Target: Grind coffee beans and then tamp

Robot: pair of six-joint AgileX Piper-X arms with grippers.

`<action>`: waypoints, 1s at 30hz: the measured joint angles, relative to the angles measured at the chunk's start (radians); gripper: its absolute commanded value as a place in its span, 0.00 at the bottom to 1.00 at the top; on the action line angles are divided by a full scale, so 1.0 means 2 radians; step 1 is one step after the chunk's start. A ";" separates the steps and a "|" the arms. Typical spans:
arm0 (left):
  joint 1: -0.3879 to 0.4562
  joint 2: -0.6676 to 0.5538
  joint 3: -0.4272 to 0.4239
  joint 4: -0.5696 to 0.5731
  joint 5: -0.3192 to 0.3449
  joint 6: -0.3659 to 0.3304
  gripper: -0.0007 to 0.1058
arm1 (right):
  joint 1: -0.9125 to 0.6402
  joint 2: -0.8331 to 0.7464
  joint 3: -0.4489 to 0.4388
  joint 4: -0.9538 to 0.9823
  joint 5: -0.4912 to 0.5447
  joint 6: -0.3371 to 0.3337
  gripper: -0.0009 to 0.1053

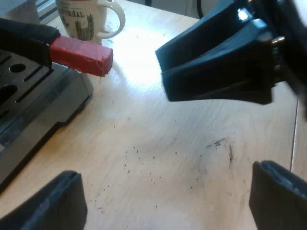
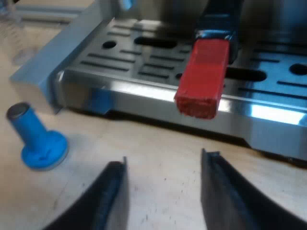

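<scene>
The holder's dark handle with its red end point(image 2: 201, 79) sticks out from the espresso machine's front, over the slotted metal drip tray point(image 2: 144, 52). My right gripper point(image 2: 165, 191) is open just before the red end, low over the wooden table, with nothing between its fingers. A blue tamper point(image 2: 38, 139) stands on the table beside the drip tray's corner. In the left wrist view the red end point(image 1: 81, 55) juts past the machine's tray point(image 1: 29, 96), and the right gripper point(image 1: 165, 72) hangs near it. My left gripper point(image 1: 168, 201) is open over the bare table.
A white printed mug point(image 1: 88, 19) stands on the table just beyond the red handle end. Dark coffee grounds are scattered on the wood point(image 1: 153, 163) under my left gripper. Something clear and glassy point(image 2: 14, 38) shows beyond the tamper, beside the machine.
</scene>
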 measured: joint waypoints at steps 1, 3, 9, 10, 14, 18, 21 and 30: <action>0.000 0.000 0.000 -0.001 0.000 0.000 0.68 | 0.000 0.009 0.000 -0.014 0.006 0.002 0.30; 0.000 0.000 0.000 -0.001 0.000 0.000 0.68 | 0.000 0.027 0.000 -0.034 0.024 0.002 0.29; 0.000 0.000 0.000 -0.001 0.000 0.000 0.68 | 0.000 0.063 0.000 -0.086 0.061 0.003 0.29; 0.000 0.000 0.000 -0.001 0.000 0.000 0.68 | 0.000 0.068 0.000 -0.093 0.063 0.003 0.29; 0.000 0.000 0.000 -0.001 0.000 0.000 0.68 | 0.000 0.087 0.000 -0.110 0.091 0.003 0.29; 0.000 0.000 0.000 -0.001 0.000 0.000 0.68 | -0.003 0.092 0.000 -0.113 0.105 0.003 0.29; 0.000 0.000 0.000 -0.001 0.000 0.000 0.68 | -0.008 0.092 0.000 -0.114 0.105 0.003 0.29; 0.000 0.000 0.000 -0.001 0.000 0.000 0.68 | -0.043 0.092 0.000 -0.116 0.066 0.003 0.29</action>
